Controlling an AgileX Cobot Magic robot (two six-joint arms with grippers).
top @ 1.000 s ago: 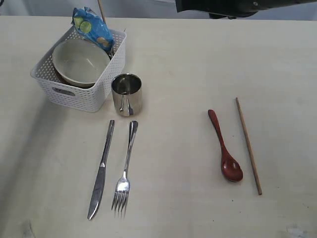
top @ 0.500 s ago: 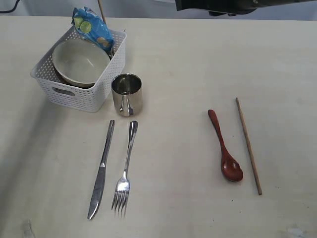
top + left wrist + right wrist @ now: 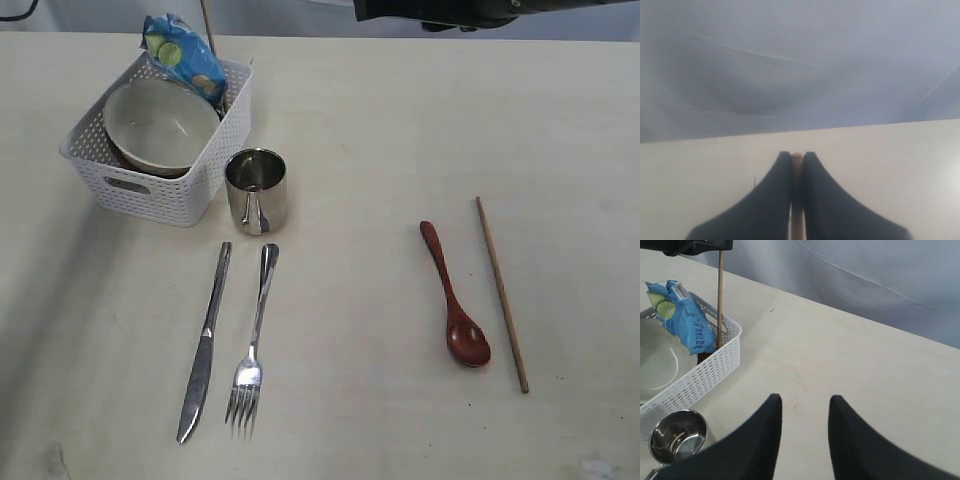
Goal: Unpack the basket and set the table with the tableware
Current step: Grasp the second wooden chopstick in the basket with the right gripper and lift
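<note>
The white basket point(image 3: 160, 195) stands at the table's point(image 3: 360, 130) far left. It holds the cream bowl point(image 3: 160, 125) over a dark plate edge point(image 3: 150, 169), and a blue chip bag point(image 3: 183, 55). One wooden chopstick point(image 3: 719, 295) stands upright in the basket, and my left gripper point(image 3: 797, 156) is shut on its top end. The steel cup point(image 3: 256, 190), knife point(image 3: 205, 340) and fork point(image 3: 252, 340) lie in front of the basket. The red spoon point(image 3: 455, 295) and a second chopstick point(image 3: 501, 292) lie at the right. My right gripper point(image 3: 805, 400) hovers open above bare table, holding nothing.
The right arm's dark body point(image 3: 450, 10) crosses the top edge of the exterior view. A grey cloth backdrop point(image 3: 880, 270) hangs beyond the table's far edge. Bare tabletop lies between the fork and the spoon.
The basket has shifted slightly to the left with the held chopstick. Everything lying on the table has stayed where it was.
</note>
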